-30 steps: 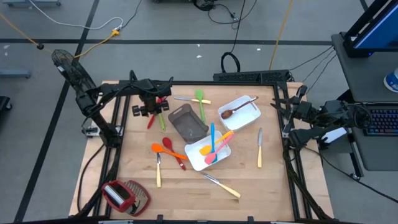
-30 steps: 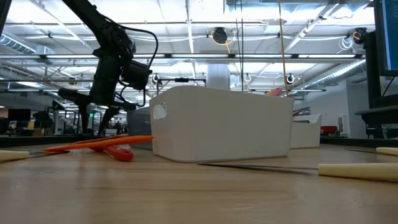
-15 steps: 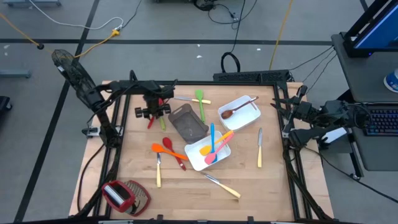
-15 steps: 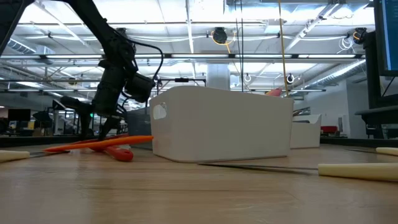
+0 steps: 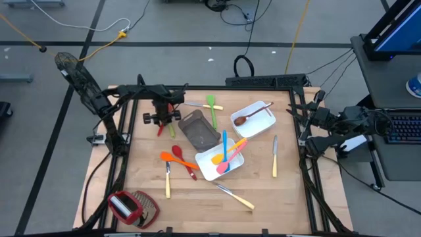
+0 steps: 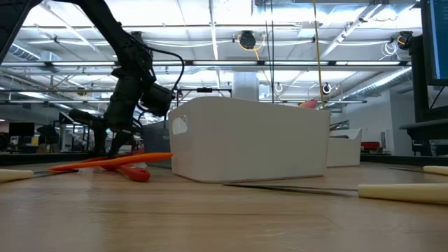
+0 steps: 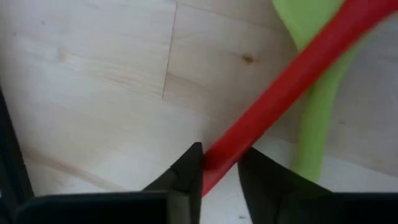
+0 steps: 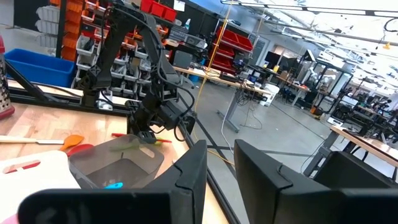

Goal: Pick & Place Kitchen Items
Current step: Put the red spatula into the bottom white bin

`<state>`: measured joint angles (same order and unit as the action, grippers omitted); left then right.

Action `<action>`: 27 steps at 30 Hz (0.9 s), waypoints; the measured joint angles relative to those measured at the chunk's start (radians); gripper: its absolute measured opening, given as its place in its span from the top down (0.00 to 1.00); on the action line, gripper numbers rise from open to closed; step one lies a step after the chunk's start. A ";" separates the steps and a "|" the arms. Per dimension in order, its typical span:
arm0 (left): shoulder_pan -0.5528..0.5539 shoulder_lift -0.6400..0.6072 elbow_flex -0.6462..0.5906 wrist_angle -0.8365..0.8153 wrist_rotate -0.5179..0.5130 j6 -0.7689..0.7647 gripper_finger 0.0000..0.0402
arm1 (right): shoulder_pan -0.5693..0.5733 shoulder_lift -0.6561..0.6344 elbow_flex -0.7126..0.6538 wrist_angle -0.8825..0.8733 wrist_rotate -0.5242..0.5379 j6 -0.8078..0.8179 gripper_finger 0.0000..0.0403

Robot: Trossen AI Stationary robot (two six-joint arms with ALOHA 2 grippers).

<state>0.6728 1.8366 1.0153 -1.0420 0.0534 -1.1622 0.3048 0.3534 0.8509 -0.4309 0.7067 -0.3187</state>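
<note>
The left claw [image 7: 221, 163] is down at the far left part of the counter [image 5: 263, 191], just beside the grey-brown tray [image 5: 198, 129]. Its two fingers [image 7: 186, 171] are narrowed around the handle of a red spoon [image 7: 292, 81], which passes between them and lies across a green spatula [image 7: 320, 118] on the wood. In the high view the same claw [image 5: 162, 118] sits over the red spoon [image 5: 160, 126] and green spatula [image 5: 172, 129] at the tray's left side.

The right claw [image 8: 217, 163] waits off the counter's right edge, its fingers a narrow gap apart and holding nothing.

The other kitchen items are spread around. A second green spatula [image 5: 212, 108] lies near the far edge, with a pale-handled metal piece [image 5: 195, 105] just beside it. A brown wooden spoon [image 5: 251, 115] rests in the far white tray [image 5: 263, 126]. The near white tray [image 5: 209, 170] holds a blue spoon [image 5: 224, 145], a pink spoon [image 5: 223, 166] and a yellow spoon [image 5: 220, 158]. Left of that tray lie an orange spatula [image 5: 177, 160] and another red spoon [image 5: 183, 160], touching each other. A pale-handled knife [image 5: 275, 156] lies toward the right, another pale-handled piece [image 5: 167, 181] toward the near left, and a third [image 5: 235, 197] near the front. A red-and-wire-mesh tool [image 5: 131, 207] sits at the near left corner.
</note>
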 joint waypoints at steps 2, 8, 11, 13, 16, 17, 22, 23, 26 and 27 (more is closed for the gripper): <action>-0.007 0.001 -0.001 -0.005 -0.021 -0.004 0.86 | 0.000 0.000 0.000 0.000 0.000 0.000 0.82; -0.028 0.002 -0.003 -0.050 -0.058 -0.027 0.97 | 0.000 0.000 0.000 0.000 0.000 0.000 0.82; -0.040 -0.008 -0.003 -0.079 -0.069 -0.037 0.95 | 0.000 0.000 0.000 0.000 0.000 0.000 0.82; -0.050 -0.027 -0.007 -0.085 -0.083 -0.048 0.95 | 0.000 0.000 0.000 0.000 0.000 0.000 0.82; -0.068 -0.076 -0.012 -0.125 -0.122 -0.086 0.98 | 0.000 0.000 0.000 0.000 0.000 0.000 0.82; -0.075 -0.102 -0.008 -0.127 -0.137 -0.104 0.98 | 0.000 0.000 0.000 0.000 0.000 0.000 0.82; -0.105 -0.239 -0.006 -0.134 -0.181 -0.173 0.97 | 0.000 0.000 0.000 0.000 0.000 0.000 0.82; -0.115 -0.273 -0.005 -0.129 -0.190 -0.189 0.98 | 0.000 0.000 0.000 0.000 0.000 0.000 0.82; -0.155 -0.370 -0.004 -0.100 -0.225 -0.238 0.98 | 0.000 0.000 0.000 0.000 0.000 0.000 0.82; -0.171 -0.405 -0.004 -0.080 -0.239 -0.254 0.98 | 0.000 0.000 0.000 0.000 0.000 0.000 0.82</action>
<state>0.5019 1.4317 1.0115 -1.1223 -0.1853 -1.4158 0.3050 0.3534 0.8509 -0.4309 0.7067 -0.3191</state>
